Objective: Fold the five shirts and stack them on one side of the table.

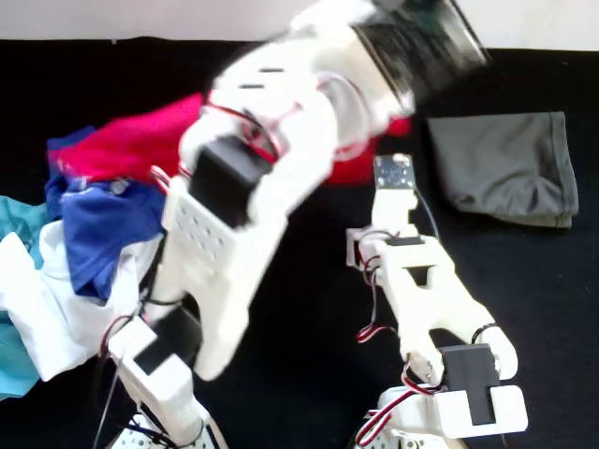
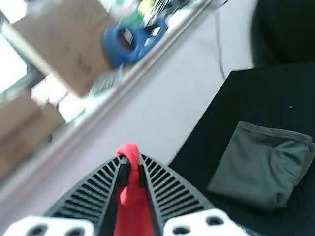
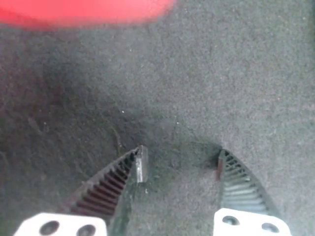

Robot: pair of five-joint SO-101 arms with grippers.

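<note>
Item: red shirt (image 1: 131, 145), one end raised above the heap (image 1: 94, 234), clamped in our left pincer (image 2: 130, 164). Right pincer (image 3: 179, 162): apart, low over tabletop (image 3: 221, 73). Grey shirt (image 1: 510, 164): folded, set aside. Next, we judge: spread red shirt flat for folding.

The left gripper (image 2: 130, 166) pinched a fold of red shirt (image 2: 130, 204) between its closed fingers, up above the black table (image 2: 268, 93), where a folded grey shirt (image 2: 261, 169) lay flat.

Shirt heap (image 1: 94, 224) crowds left arm (image 1: 234, 248); open mat (image 3: 221, 73) under right claw (image 3: 180, 160).
</note>
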